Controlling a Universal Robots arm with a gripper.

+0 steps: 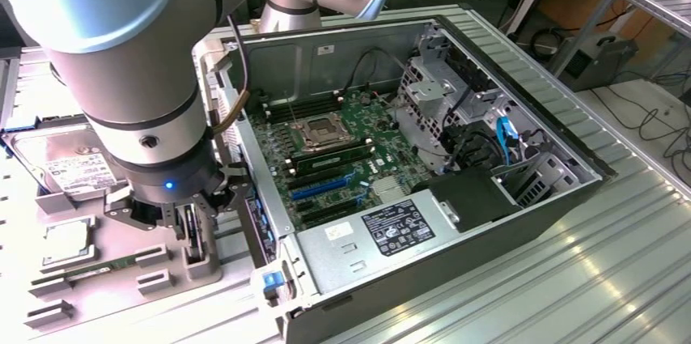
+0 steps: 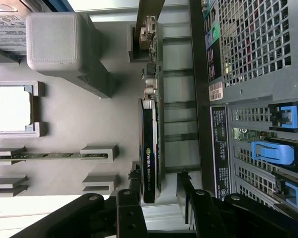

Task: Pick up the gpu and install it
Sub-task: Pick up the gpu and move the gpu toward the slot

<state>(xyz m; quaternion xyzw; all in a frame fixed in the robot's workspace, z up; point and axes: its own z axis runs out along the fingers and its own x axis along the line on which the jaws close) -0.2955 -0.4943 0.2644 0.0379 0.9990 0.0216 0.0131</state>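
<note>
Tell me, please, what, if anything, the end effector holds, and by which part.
Nothing yet: the open end effector straddles one end of the gpu, unclamped.

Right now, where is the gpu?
The gpu stands on edge in the grey tray, on the exterior view's left of the open computer case, with the open hand astride it.

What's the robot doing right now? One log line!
hand: open, straddling gpu | gpu: on edge in gray tray, beside computer case | install: not done
</note>
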